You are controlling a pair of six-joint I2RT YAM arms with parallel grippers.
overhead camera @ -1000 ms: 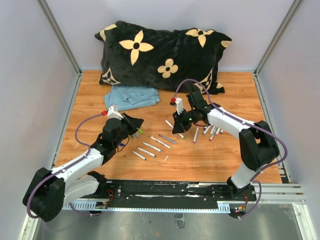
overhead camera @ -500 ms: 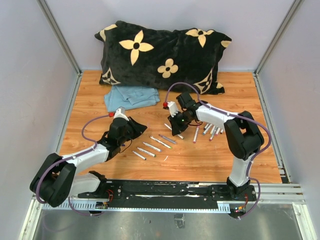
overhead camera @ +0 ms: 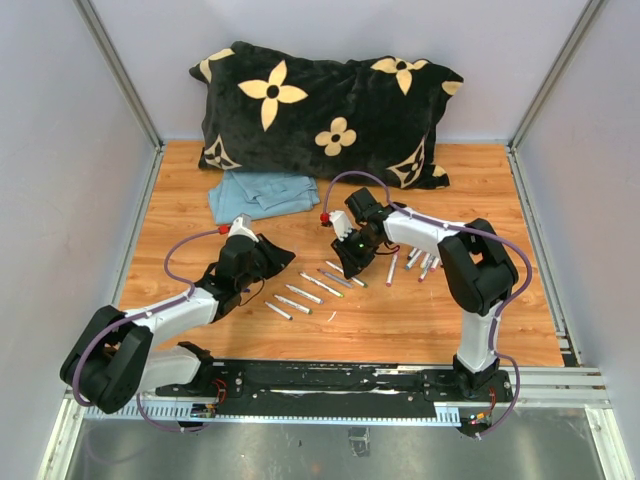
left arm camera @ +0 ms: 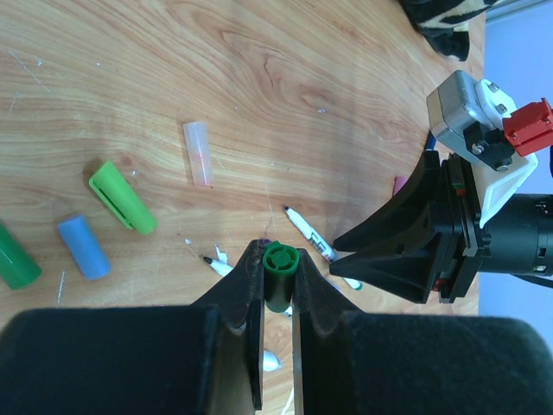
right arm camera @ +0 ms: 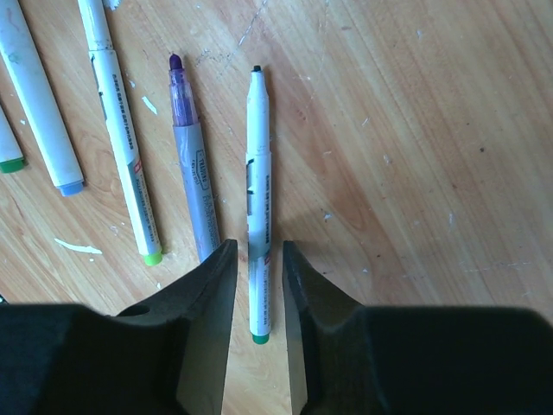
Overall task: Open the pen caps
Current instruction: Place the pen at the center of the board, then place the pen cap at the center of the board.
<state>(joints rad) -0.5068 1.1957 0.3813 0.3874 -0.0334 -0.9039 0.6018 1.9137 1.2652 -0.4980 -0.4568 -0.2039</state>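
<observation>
Green cap (left arm camera: 280, 266) sits pinched inside left hand (left arm camera: 276, 252).

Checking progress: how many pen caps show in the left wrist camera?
5: green cap clamped in the left gripper; loose on the table: clear cap, light green cap, blue cap, dark green cap at the left edge. Others may be hidden.

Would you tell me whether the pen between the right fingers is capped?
Uncapped: the pen shows a bare black tip.
</observation>
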